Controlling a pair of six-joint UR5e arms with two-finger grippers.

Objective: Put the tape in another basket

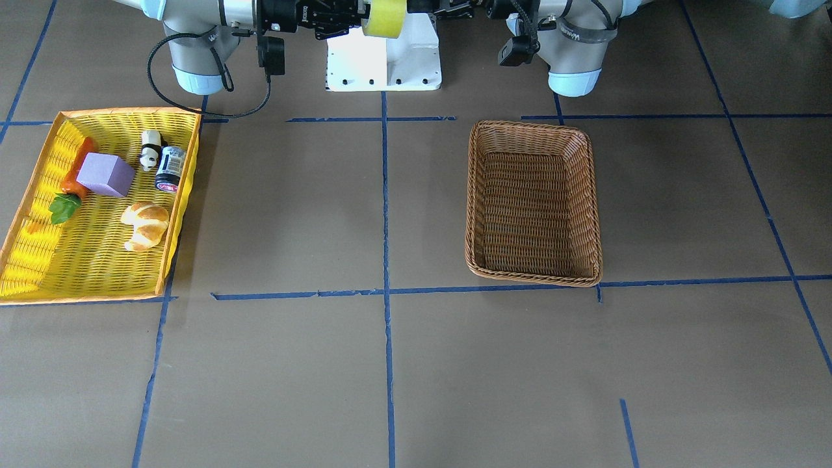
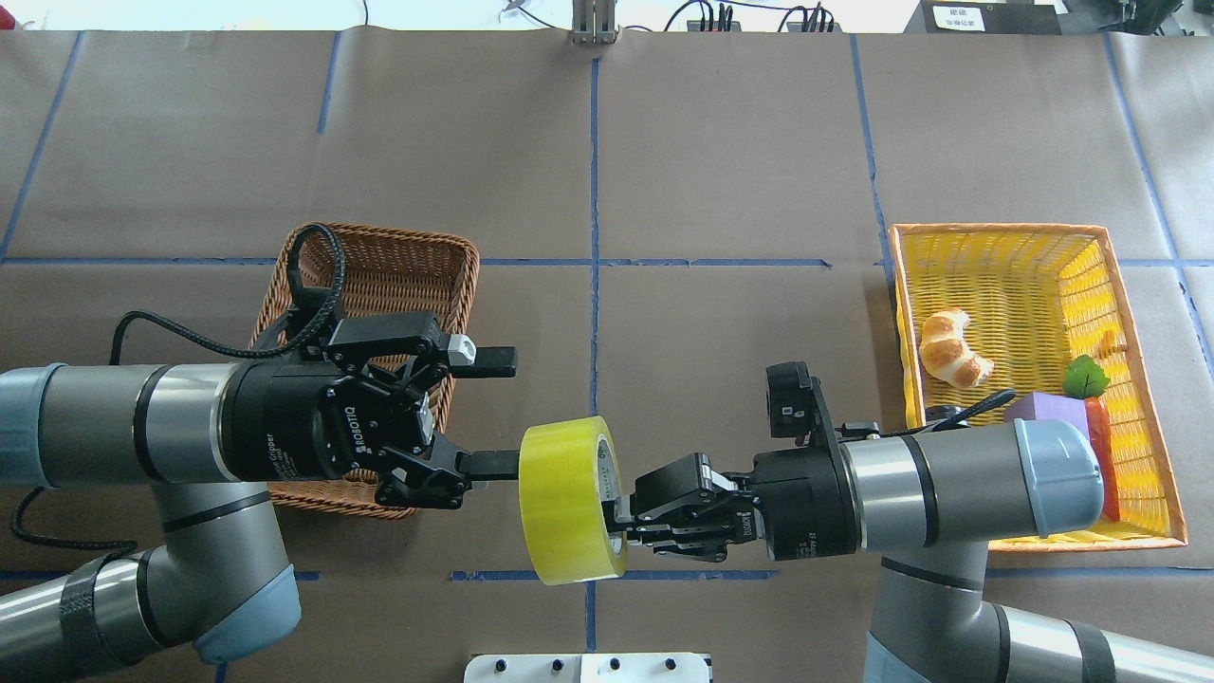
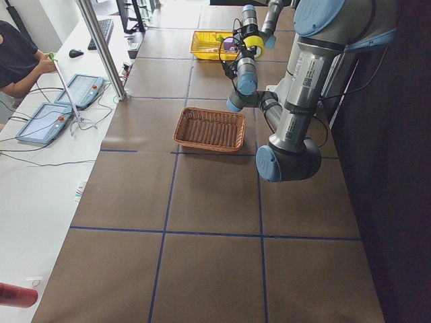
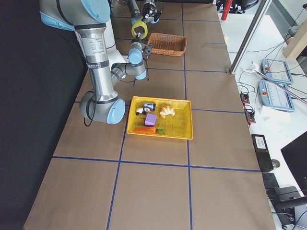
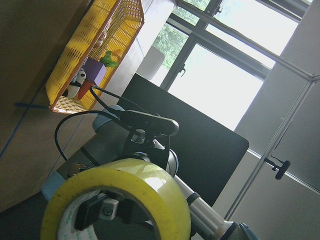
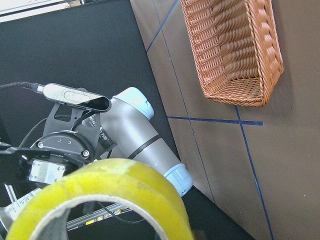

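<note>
We see the tape (image 2: 567, 498) in the air over the middle of the table (image 2: 721, 171), between the two grippers and beside the brown basket (image 2: 403, 270), not in it. The right gripper (image 2: 621, 522) is closed on the wall of the tape and holds it. The left gripper (image 2: 507, 413) has its jaws wide apart, with one finger reaching the tape's flat side; we cannot tell if it touches.
</note>
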